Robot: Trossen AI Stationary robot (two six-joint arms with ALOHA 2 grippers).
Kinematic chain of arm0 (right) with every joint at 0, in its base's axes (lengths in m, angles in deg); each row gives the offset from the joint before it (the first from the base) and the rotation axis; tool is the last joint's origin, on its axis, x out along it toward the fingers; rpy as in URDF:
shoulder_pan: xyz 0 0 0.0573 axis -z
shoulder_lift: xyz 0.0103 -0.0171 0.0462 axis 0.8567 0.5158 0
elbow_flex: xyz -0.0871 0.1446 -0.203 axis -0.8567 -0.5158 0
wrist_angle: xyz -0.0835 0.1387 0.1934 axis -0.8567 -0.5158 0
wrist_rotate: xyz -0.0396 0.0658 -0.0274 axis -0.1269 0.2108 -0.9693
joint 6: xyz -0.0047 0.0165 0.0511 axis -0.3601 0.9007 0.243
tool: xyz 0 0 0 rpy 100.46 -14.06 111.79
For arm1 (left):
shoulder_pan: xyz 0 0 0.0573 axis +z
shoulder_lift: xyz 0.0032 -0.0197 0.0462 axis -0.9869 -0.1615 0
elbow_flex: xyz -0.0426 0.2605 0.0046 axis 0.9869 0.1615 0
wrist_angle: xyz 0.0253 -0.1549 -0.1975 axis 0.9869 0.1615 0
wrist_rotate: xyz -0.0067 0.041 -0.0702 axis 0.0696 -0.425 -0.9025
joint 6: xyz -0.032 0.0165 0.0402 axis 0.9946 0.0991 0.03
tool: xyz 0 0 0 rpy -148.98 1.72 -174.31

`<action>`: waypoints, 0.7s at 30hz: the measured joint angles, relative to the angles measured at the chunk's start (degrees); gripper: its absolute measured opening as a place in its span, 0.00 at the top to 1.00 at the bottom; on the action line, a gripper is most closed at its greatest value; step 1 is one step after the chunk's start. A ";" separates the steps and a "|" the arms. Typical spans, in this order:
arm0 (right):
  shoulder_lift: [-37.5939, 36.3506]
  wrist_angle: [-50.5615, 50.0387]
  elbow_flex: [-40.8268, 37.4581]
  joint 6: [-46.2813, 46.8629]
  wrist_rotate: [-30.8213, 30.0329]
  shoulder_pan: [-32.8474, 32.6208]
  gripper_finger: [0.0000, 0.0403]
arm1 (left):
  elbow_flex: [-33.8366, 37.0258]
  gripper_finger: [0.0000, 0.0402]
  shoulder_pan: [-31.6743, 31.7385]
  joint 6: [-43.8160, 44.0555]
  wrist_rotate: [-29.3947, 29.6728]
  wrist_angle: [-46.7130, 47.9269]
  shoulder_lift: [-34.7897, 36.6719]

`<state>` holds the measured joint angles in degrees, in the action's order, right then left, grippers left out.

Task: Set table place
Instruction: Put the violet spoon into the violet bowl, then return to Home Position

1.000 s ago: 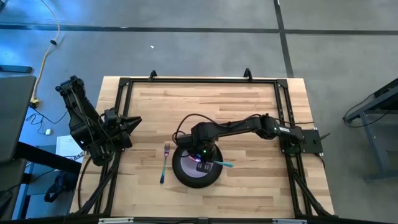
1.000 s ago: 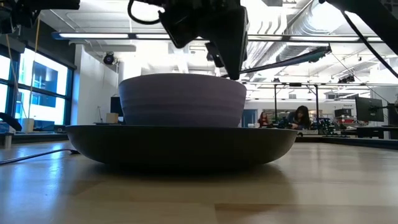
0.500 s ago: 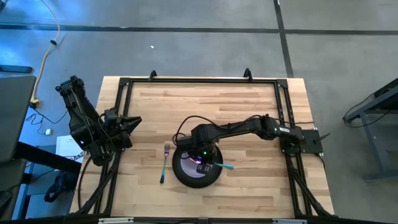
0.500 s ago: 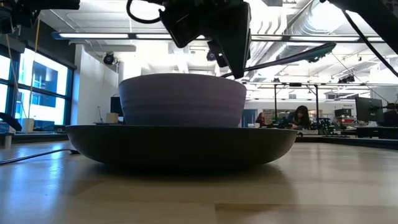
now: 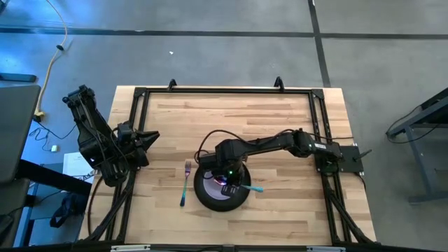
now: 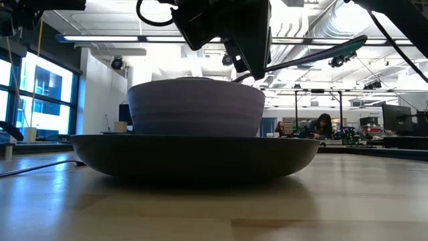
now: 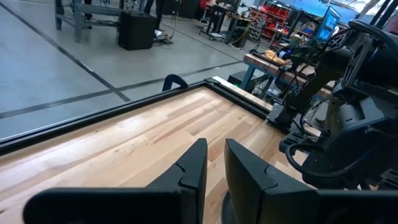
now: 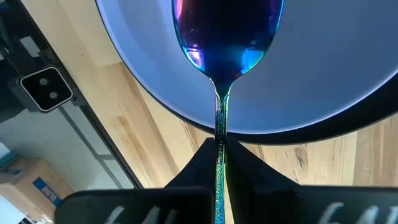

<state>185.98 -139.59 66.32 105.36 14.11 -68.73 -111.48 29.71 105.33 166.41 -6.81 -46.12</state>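
A: What is the right wrist view giving us that the overhead is missing?

B: The right claw [image 8: 219, 163] is pinching the spoon [image 8: 225, 37] by its handle, bowl end hanging over the lavender bowl [image 8: 323, 74]. From above, the arm is hiding that bowl.

A: And the surroundings?

B: The plate [image 5: 210, 198] is sitting near the desk's [image 5: 280, 119] front edge, fork [image 5: 185, 183] just beside it. The left claw [image 7: 214, 163] is waiting at the left edge, fingers slightly apart, holding nothing.

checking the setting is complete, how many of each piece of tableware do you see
plate: 1
bowl: 1
fork: 1
spoon: 1
total: 4
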 joint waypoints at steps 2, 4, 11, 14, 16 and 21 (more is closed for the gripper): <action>0.00 0.00 0.00 0.00 0.02 0.00 1.00 | 0.00 0.88 0.01 0.00 0.00 0.00 0.00; 0.00 0.00 0.00 -0.02 0.02 0.02 1.00 | 0.00 0.88 0.01 0.00 0.00 0.00 0.00; 0.00 0.00 0.00 0.00 0.46 0.04 1.00 | 0.00 0.88 0.01 0.00 -0.02 0.00 0.00; 0.00 0.01 0.00 0.03 0.55 0.04 0.96 | 0.00 0.88 0.01 0.00 -0.02 0.02 0.00; 0.00 0.01 0.00 0.41 0.54 0.05 0.93 | 0.00 0.88 0.01 0.00 -0.02 0.02 0.00; 0.00 0.00 0.00 0.63 0.53 0.37 0.90 | 0.00 0.88 0.01 0.00 -0.02 0.02 0.00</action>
<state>185.98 -139.59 66.32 106.00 14.64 -68.36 -111.48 29.72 105.33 166.39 -6.79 -46.12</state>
